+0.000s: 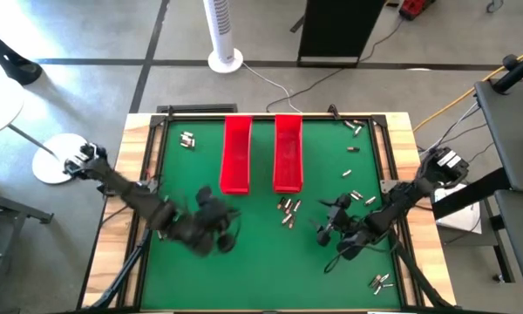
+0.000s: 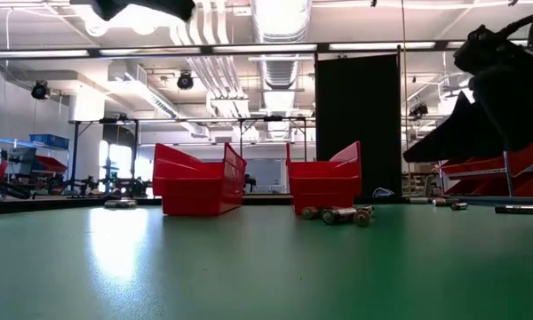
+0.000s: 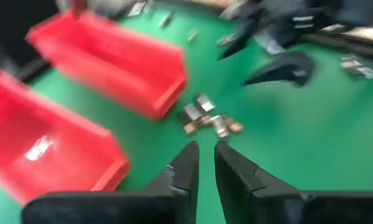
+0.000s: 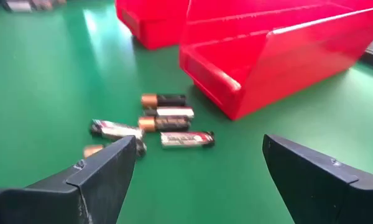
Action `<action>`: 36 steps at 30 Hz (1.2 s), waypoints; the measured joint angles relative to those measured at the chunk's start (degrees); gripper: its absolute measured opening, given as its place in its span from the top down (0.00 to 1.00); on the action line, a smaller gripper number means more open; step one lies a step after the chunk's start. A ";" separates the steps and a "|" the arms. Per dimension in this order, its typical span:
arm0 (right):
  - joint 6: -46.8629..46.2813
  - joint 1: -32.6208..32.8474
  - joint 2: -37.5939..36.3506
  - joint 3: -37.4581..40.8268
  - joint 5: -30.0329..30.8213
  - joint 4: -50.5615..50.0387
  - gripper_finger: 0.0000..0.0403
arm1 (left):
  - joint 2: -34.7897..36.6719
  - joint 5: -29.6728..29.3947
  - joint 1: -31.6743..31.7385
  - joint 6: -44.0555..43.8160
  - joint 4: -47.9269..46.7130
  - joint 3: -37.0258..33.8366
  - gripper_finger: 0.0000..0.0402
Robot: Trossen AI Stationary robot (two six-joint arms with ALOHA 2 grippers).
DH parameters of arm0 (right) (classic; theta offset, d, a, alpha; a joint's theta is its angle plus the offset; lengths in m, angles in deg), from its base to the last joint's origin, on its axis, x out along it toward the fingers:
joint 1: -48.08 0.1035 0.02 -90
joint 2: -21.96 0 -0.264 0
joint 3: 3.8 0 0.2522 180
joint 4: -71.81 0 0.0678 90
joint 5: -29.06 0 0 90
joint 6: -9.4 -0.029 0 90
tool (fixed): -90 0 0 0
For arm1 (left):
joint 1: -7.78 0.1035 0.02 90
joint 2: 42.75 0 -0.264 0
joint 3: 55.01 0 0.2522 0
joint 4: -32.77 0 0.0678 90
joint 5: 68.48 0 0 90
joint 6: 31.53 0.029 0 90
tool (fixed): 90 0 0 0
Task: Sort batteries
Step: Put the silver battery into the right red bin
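**Batteries wait by the red trays**

A small pile of batteries (image 1: 287,209) lies on the green bench (image 1: 261,270), just in front of the near end of the right red tray (image 1: 288,153). More batteries are spread about: a few at the far left corner (image 1: 188,139), some along the right side (image 1: 351,150), and a couple near the front right corner (image 1: 381,281). The left red tray (image 1: 236,153) stands beside the right one.

The right gripper (image 4: 199,168) hangs low just beside the pile, its fingers wide apart and holding nothing. It looks like the picking step is just starting. Next, it likely needs to move over one battery, go down, and close on it alone.

The left gripper (image 3: 206,163) is near the left tray, raised above the bench. Its fingers are almost together, and nothing shows between them.
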 joint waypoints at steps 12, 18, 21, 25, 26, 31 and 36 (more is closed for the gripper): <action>12.99 -8.63 5.78 2.84 -6.45 16.89 0.15 | 5.32 -40.25 -5.03 33.40 31.70 -20.35 0.98; 13.40 -9.01 13.54 2.60 -7.88 25.15 0.15 | 7.21 -35.57 -1.70 34.31 29.00 -23.10 0.98; 13.52 -9.70 15.44 2.49 -8.80 27.61 0.15 | 7.14 -35.27 -1.52 31.62 28.61 -24.37 0.98; 13.44 -10.92 16.42 2.43 -9.19 28.27 0.15 | 6.45 -33.54 -1.53 30.43 28.47 -25.03 0.98; 13.46 -11.21 16.50 2.44 -9.18 28.32 0.15 | 6.26 -32.51 -1.50 30.38 28.55 -25.02 0.98; 14.06 -12.84 16.52 2.43 -10.60 28.90 0.15 | 5.39 -32.00 -1.43 29.97 28.69 -24.99 0.98; 14.96 -14.52 17.66 2.43 -14.28 31.65 0.15 | 5.40 -31.94 -1.42 29.63 28.73 -24.97 0.98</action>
